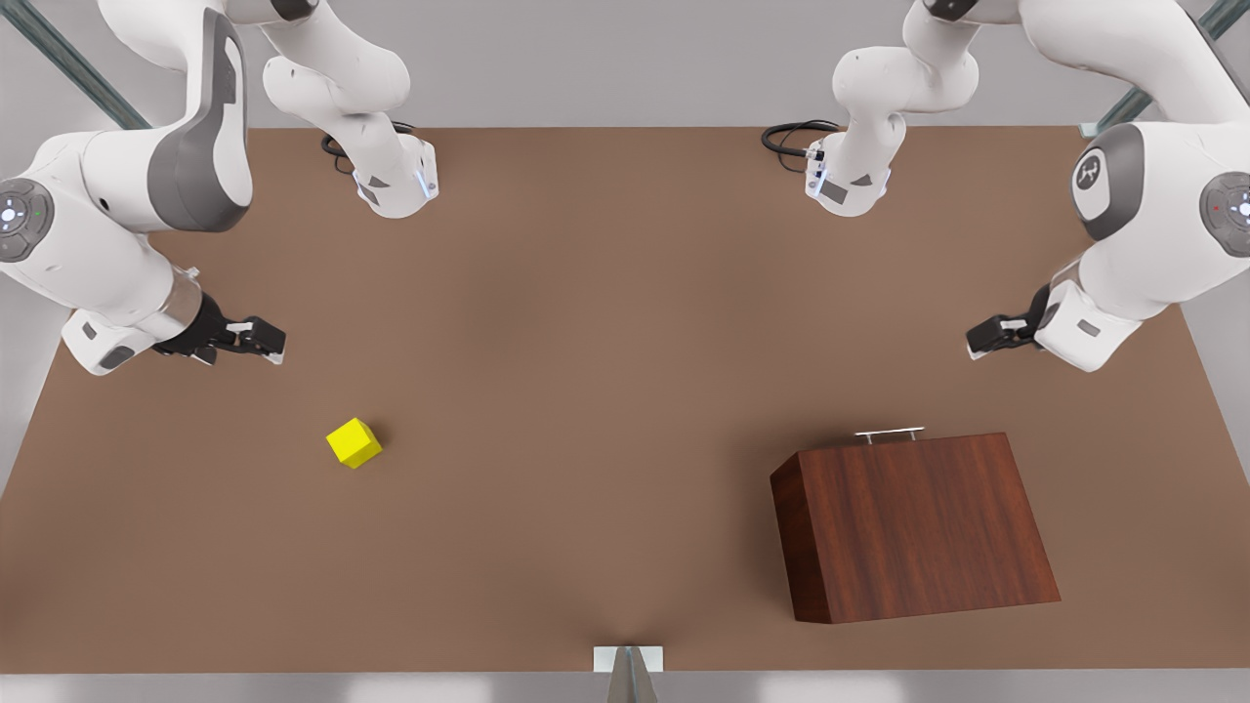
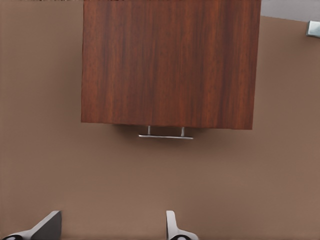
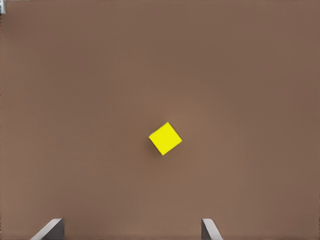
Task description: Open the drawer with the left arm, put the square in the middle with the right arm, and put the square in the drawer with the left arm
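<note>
Two white arms hang over a plain brown table (image 1: 605, 391), one at each side of the front view. The left gripper (image 1: 977, 344) sits at the right edge of that picture, above the cabinet (image 1: 918, 527) and apart from it; in the left wrist view its fingers (image 2: 172, 227) stand spread wide with nothing between them. The cabinet occupies the lower right of the front view, turned a little askew, with the drawer pushed fully in. The thin silver handle (image 1: 889, 434) pokes out along the cabinet's upper edge there, on the side facing the left gripper, and in the left wrist view the handle (image 2: 165, 135) lies just below the cabinet's wooden top (image 2: 170, 62).

The right gripper (image 1: 266, 344) is at the left of the front view, its fingers (image 3: 50, 229) likewise parted and holding nothing. The yellow cube (image 1: 354, 442) rests on the table in the lower left part of the front view, near the right gripper but not touching it, and well apart from the cabinet. In the right wrist view the cube (image 3: 165, 138) sits near the centre, rotated so a corner points toward the fingers. The middle of the table (image 1: 586, 439) lies bare between cube and cabinet.
</note>
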Tool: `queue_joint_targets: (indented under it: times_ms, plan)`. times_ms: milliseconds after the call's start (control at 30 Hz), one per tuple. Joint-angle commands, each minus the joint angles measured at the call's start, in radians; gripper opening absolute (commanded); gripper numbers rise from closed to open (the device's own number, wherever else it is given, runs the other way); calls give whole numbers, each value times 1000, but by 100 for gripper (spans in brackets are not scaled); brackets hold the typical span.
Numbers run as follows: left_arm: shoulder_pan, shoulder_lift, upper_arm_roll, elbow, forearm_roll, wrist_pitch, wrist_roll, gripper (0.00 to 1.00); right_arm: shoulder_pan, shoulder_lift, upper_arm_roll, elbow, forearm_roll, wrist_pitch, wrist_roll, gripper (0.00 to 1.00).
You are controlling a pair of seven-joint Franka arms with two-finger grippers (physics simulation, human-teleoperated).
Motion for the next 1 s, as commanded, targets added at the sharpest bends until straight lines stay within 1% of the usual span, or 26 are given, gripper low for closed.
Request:
queue_joint_targets:
  times_ms: [0,33,67,100,133,167,200,233,267,333,367,433,500,533,567,600,633,667,733,767,833,867,900,933,967]
  plan:
    - [2,2,0,0,8,-1,-4,100,-1,0,0,0,0,0,0,100]
    - [0,2,3,-5,8,-13,-14,100,-3,1,0,0,0,0,3,100]
    - [2,6,6,-43,8,-89,-24,100,-4,1,0,0,0,0,6,100]
    - [0,2,5,-100,-3,-35,-317,100,-3,0,0,0,0,0,6,100]
    - [-9,-35,-2,-261,-3,161,-713,100,-1,0,0,0,0,-2,6,100]
    - [-26,-72,-3,-419,-10,365,-990,100,0,8,3,-7,6,-8,-3,100]
    - [-41,-99,-2,-523,-10,511,-1079,100,28,98,18,-12,14,-64,0,100]
    - [-46,-138,-2,-649,-9,689,-1154,100,43,139,26,37,18,-107,-8,100]
    - [-52,-155,-2,-726,-10,795,-1162,100,43,196,28,45,37,-109,-5,100]
    - [-53,-198,-2,-859,-9,939,-1182,100,42,202,26,37,31,-104,6,100]
    - [-53,-199,0,-879,-9,973,-1183,100,37,209,26,37,31,-103,-2,100]
    - [-52,-202,2,-954,-9,1108,-1185,100,31,213,20,40,9,-107,-46,100]
    - [-52,-193,3,-979,-9,1152,-1237,100,30,224,17,40,-29,-107,-104,100]
    - [-52,-196,3,-979,-6,1142,-1317,100,11,241,15,45,-32,-103,-107,100]
    - [-52,-195,3,-979,3,1143,-1355,100,14,239,12,45,-35,-97,-13,100]
    - [-52,-191,2,-979,7,1154,-1360,100,22,232,17,40,-64,-64,221,98]
    - [-52,-190,2,-979,7,1158,-1360,100,22,235,24,43,-68,-60,354,100]
    - [-52,-178,2,-979,7,1161,-1360,100,24,238,25,36,-75,-14,459,100]
    - [-52,-167,2,-979,7,1180,-1360,100,74,238,43,25,-149,93,463,100]
    - [-52,-164,2,-979,7,1178,-1360,100,76,239,43,-9,-140,178,474,100]
    - [-52,-141,2,-980,7,1224,-1360,100,92,244,44,-43,-138,195,754,100]
    - [-52,-136,2,-980,7,1244,-1360,100,103,259,43,-43,-98,184,894,100]
    - [-52,-130,2,-980,7,1258,-1360,100,89,284,38,-44,14,181,953,100]
    - [-52,-125,2,-980,7,1258,-1360,100,65,284,35,-70,75,178,979,100]
    - [-50,-116,3,-979,7,1258,-1357,100,19,284,35,-102,193,187,974,100]
